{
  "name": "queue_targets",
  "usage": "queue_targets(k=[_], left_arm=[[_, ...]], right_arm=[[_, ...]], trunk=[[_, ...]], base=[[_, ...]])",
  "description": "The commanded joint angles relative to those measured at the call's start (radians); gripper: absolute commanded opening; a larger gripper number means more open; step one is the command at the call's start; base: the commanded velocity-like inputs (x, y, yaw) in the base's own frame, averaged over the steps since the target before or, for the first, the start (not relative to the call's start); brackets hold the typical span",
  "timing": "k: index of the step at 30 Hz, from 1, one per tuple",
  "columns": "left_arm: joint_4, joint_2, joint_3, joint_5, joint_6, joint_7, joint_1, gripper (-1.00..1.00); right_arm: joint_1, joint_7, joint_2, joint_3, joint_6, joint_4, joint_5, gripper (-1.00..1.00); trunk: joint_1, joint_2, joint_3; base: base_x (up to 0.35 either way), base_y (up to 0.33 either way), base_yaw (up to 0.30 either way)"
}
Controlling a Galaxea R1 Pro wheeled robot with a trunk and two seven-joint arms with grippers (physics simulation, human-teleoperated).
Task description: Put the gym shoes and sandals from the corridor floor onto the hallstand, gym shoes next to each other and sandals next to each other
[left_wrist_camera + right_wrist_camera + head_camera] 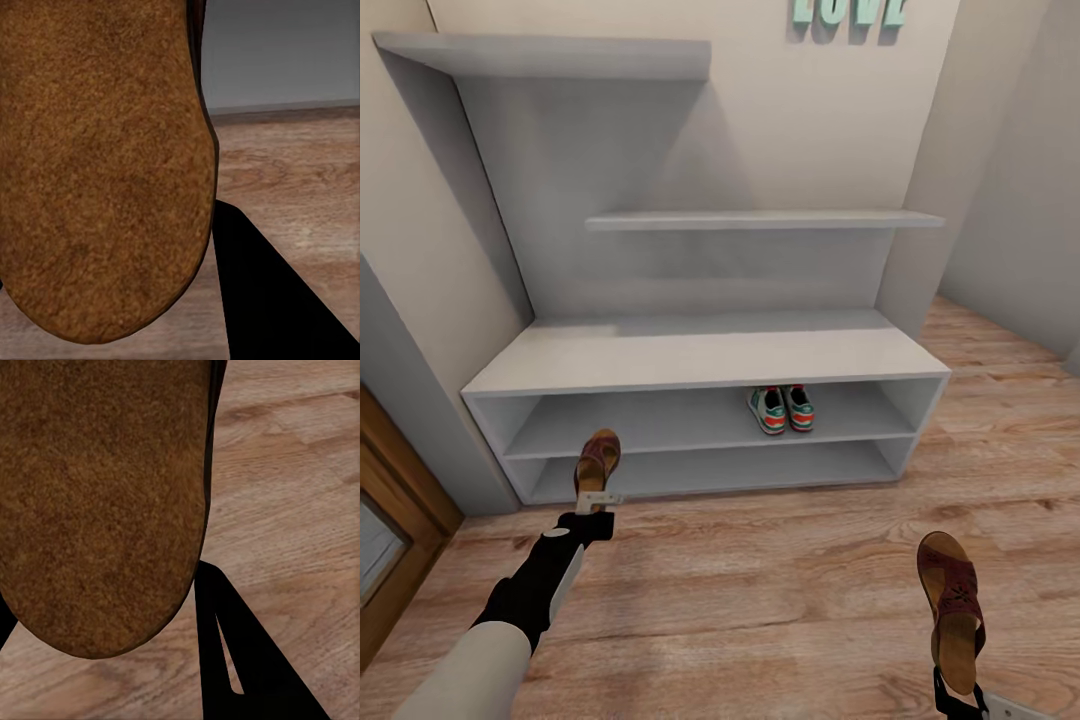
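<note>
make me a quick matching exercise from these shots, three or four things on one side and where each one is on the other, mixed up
Things:
1. gym shoes
2. sandal at the rack
3. sandal at the head view's lower right
4. bench top

Places:
A. held in the right claw
B. bare, nothing on it
C. side by side on the upper shelf
D. held in the left claw

Pairs: 1-C, 2-D, 3-A, 4-B

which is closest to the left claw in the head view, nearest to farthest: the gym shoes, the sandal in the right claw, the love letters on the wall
1. The gym shoes, on the hallstand's upper shelf, to the right of the left claw.
2. The sandal in the right claw, low at the right.
3. The love letters, high on the wall.
</note>
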Motion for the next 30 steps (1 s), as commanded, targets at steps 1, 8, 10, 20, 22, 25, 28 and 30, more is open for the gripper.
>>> queue_targets(k=[1,8,10,20,22,25,28,30], left_arm=[[-0.003,0.000,0.001,-0.013,0.006,-0.002,0.000,-1.00],[-0.030,-0.002,-0.008,-0.013,-0.001,-0.001,-0.002,-1.00],[-0.034,-0.003,-0.008,-0.014,0.000,-0.001,-0.002,-1.00],[-0.051,-0.002,-0.008,-0.014,0.008,-0.002,-0.002,-1.00],[-0.051,-0.002,-0.008,-0.014,0.008,-0.002,-0.002,-1.00],[-0.051,-0.002,-0.008,-0.013,0.008,-0.002,-0.002,-1.00],[-0.051,-0.002,-0.008,-0.013,0.007,-0.002,-0.002,-1.00],[-0.051,-0.002,-0.008,-0.013,0.007,-0.002,-0.002,-1.00]], right_arm=[[-0.001,0.004,-0.001,-0.001,-0.002,0.001,-0.006,-1.00],[-0.001,0.003,0.009,-0.003,-0.004,0.006,0.002,-1.00],[-0.001,0.003,0.010,-0.003,-0.004,0.007,0.002,-1.00],[-0.001,0.002,0.005,-0.002,-0.004,0.000,-0.002,-1.00],[-0.001,0.002,0.006,-0.002,-0.004,-0.001,-0.002,-1.00],[-0.001,0.002,0.008,-0.002,-0.004,-0.001,-0.002,-1.00],[-0.001,0.002,0.009,-0.002,-0.004,-0.001,-0.002,-1.00],[-0.001,0.002,0.009,-0.002,-0.004,-0.001,-0.002,-1.00]], trunk=[[0.000,0.000,-0.001],[0.000,0.000,-0.001],[0.000,0.000,-0.001],[0.034,-0.063,-0.030],[0.042,-0.077,-0.038],[0.053,-0.098,-0.051],[0.065,-0.119,-0.065],[0.065,-0.119,-0.068]], base=[[0.000,0.000,0.012],[0.000,0.000,0.002],[0.000,0.000,0.000],[0.000,0.000,0.000],[0.000,0.000,0.000],[0.000,0.000,0.000],[0.000,0.000,0.000],[0.000,0.000,0.000]])
